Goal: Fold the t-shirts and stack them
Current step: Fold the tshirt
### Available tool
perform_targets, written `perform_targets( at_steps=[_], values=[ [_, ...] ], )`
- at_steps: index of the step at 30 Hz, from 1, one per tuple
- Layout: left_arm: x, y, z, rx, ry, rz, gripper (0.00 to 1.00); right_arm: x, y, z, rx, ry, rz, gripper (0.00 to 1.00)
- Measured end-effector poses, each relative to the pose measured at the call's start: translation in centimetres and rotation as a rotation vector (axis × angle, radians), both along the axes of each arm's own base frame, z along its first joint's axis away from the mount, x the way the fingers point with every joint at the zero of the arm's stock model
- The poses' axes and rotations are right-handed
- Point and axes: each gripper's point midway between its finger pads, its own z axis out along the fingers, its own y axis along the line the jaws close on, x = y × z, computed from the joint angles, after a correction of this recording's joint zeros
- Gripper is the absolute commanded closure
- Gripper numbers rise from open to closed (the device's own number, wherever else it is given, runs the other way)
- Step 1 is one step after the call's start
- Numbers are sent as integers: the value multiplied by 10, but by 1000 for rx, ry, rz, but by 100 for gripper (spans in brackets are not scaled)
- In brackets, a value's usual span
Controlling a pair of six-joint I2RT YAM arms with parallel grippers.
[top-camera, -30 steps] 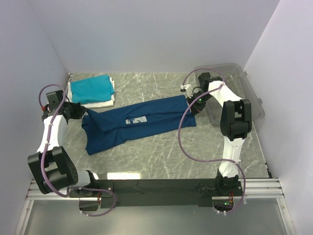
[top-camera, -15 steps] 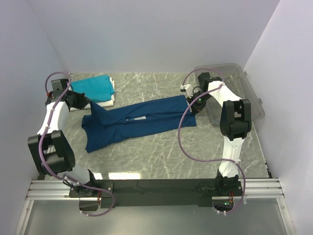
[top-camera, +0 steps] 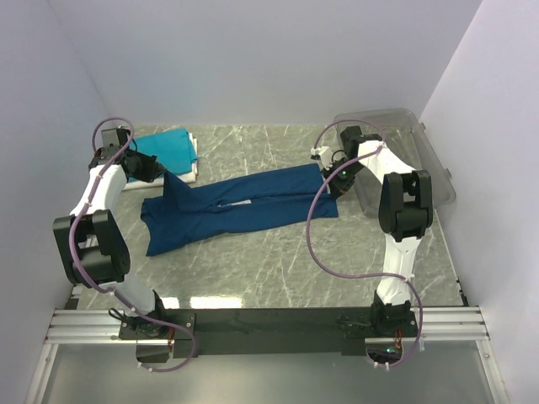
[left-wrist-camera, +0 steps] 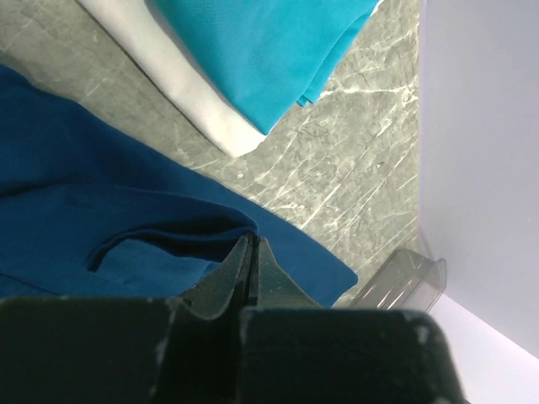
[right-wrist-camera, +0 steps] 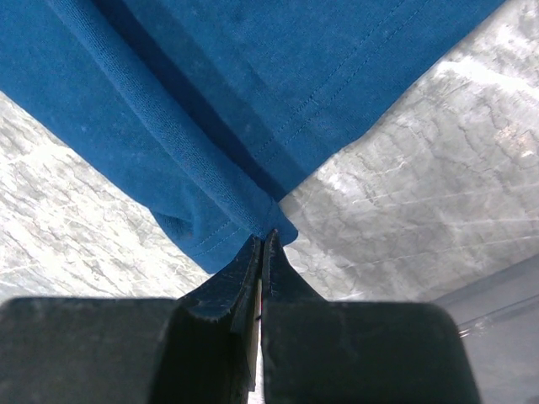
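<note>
The navy blue t-shirt [top-camera: 236,210] lies stretched across the middle of the table, folded lengthwise, its print almost hidden in the fold. My left gripper [top-camera: 162,172] is shut on its far left corner and holds that corner lifted toward the back left; in the left wrist view the jaws [left-wrist-camera: 251,244] pinch a navy fold [left-wrist-camera: 126,210]. My right gripper [top-camera: 333,175] is shut on the shirt's right hem corner [right-wrist-camera: 253,202] near the bin. A folded teal t-shirt [top-camera: 164,150] lies on a folded white one [top-camera: 181,174] at the back left.
A clear plastic bin [top-camera: 396,160] stands at the back right, just beyond my right gripper. White walls close the table on the left, back and right. The folded stack sits close behind my left gripper.
My left gripper has pulled the navy shirt's left corner toward the back, next to the teal stack; the shirt's fold has narrowed and hidden the print. The right arm has not moved.
</note>
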Motion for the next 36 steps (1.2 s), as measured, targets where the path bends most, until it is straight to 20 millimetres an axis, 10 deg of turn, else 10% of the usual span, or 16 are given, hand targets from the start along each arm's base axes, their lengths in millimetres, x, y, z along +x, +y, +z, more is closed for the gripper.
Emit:
perform_targets(
  at_steps=[9, 16, 25, 36],
  values=[
    [-16, -2, 20, 25, -26, -8, 100, -23, 0, 7, 36, 10, 87, 100],
    [-105, -21, 93, 49, -228, 6, 100, -94, -8, 34, 84, 1, 306, 100],
    [-224, -67, 29, -178, -76, 45, 100, -155, -28, 10, 74, 79, 426, 100],
    [-288, -78, 66, -261, -101, 166, 100, -162, -36, 6, 75, 65, 450, 100]
  ],
)
